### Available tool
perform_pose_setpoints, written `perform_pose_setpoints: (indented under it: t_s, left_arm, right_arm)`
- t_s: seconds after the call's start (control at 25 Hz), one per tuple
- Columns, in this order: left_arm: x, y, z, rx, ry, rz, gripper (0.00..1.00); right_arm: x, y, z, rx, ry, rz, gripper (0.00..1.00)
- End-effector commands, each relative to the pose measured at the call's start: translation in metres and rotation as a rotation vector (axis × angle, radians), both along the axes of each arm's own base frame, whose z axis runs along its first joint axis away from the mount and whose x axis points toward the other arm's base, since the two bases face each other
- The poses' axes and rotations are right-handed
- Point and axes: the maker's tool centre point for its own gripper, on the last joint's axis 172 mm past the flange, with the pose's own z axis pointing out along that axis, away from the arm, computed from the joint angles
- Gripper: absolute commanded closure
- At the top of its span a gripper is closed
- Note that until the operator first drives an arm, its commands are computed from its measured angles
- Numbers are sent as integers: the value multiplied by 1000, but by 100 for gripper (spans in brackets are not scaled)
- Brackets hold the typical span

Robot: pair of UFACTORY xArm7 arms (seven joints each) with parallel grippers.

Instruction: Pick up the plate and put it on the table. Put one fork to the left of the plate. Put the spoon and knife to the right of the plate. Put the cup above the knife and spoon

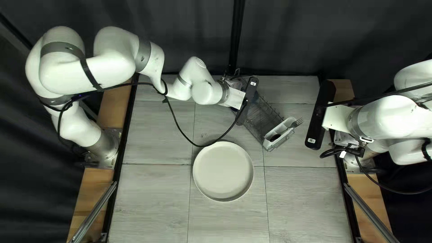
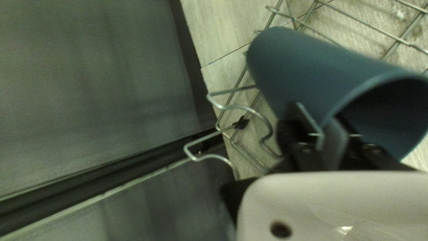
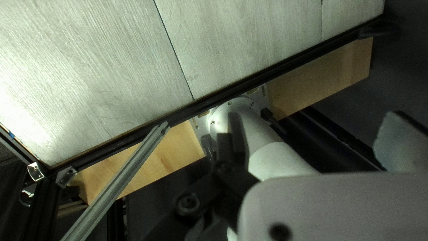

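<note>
Fingers (image 2: 290,135), left gripper (image 2: 311,134): drawn close on the wall of the cup (image 2: 317,67), the dark one outside and the pale pad inside its mouth; the hold looks closed on the rim.
Right gripper (image 3: 234,140): parted and empty, parked off the right edge of the table (image 1: 152,202) above its own arm's base.
Plate (image 1: 222,170): already flat on the table, nearest the front edge, with bare table on both sides.
Cutlery holder (image 1: 278,135): just beyond the plate, with the fork (image 1: 297,122) sticking out; no spoon or knife can be made out.
Rack (image 1: 261,116): wire, farther back, the holder at its near end.
Cup: teal, tipped on its side in the rack's far end, mouth towards the wrist.
Step in hand: probably taking the cup out of the rack.
Doing it well: lift straight up first, since a rack wire (image 2: 309,122) runs right beside the fingers and could snag; turn the cup upright only once clear.
Writing: small pale stickers (image 1: 253,83) on the wrists' black bars, print too small to read; none visible on the cup or plate.
</note>
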Motion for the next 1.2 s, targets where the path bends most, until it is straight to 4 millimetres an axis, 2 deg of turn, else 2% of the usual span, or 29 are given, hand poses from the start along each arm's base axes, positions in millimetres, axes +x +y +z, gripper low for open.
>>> perform_pose_setpoints:
  t_s: [0.04,0.16,0.28,0.6,0.84,0.92,1.0,1.2]
  left_arm:
    - [-8,-6,37,16,-8,24,100]
    - [-17,-17,72,-1,1,46,100]
    - [-29,-33,94,-64,38,65,100]
    - [-70,-84,130,-303,172,35,100]
    - [-70,-84,130,-303,172,35,100]
    - [-75,-80,121,-367,162,63,100]
    - [-81,-84,107,-479,181,125,100]
    - [-90,-94,85,-592,285,178,100]
  right_arm:
    - [0,0,0,0,0,0,0]
    - [0,0,0,0,0,0,0]
    - [0,0,0,0,0,0,0]
    - [0,0,0,0,0,0,0]
    - [0,0,0,0,0,0,0]
    - [0,0,0,0,0,0,0]
    - [0,0,0,0,0,0,0]
    - [0,0,0,0,0,0,0]
